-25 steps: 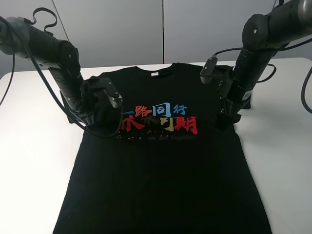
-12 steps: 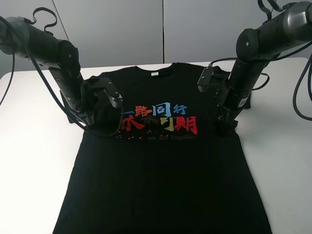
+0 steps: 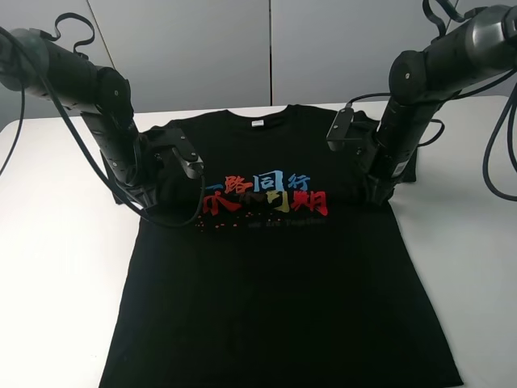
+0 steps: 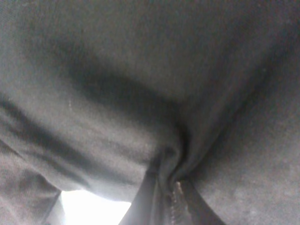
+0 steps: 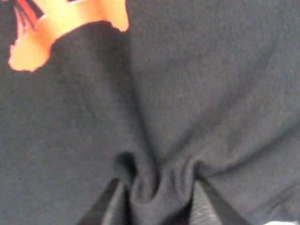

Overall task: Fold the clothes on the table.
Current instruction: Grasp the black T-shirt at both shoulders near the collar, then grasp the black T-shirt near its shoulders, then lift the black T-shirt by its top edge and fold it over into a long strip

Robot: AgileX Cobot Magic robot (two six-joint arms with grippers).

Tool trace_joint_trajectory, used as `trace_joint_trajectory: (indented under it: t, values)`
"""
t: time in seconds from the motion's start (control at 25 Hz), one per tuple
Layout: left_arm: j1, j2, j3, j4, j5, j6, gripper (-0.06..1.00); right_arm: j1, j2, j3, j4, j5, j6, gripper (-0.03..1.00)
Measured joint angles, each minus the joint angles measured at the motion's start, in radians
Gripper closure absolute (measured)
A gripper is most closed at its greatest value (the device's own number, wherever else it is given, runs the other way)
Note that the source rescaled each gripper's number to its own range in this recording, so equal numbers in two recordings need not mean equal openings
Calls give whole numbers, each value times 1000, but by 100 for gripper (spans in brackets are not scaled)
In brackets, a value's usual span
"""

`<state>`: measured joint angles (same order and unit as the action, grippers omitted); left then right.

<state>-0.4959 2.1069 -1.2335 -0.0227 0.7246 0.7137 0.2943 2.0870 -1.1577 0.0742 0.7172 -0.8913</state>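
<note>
Right claw (image 5: 157, 202) newly tight on a bunched fold of the T-shirt (image 3: 266, 283), left claw (image 4: 169, 190) clamped likewise, table (image 3: 56, 242) beneath.

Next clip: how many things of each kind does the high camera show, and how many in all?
T-shirt: 1
Table: 1
Robot arms: 2, left arm and right arm
Total: 4

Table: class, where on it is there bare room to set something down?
Bare table lies left of the T-shirt in front of the left arm, and right of it in front of the right arm. Crowded around both arms.
</note>
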Motion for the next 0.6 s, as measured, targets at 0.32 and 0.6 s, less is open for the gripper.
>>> trace_joint_trajectory:
  t: [0.32, 0.6]
  values:
    - [0, 0, 0, -2, -2, 0, 94, 4, 0, 6, 17, 11, 12, 97]
    - [0, 0, 0, -2, -2, -31, 94, 4, -15, 14, 17, -11, 77, 97]
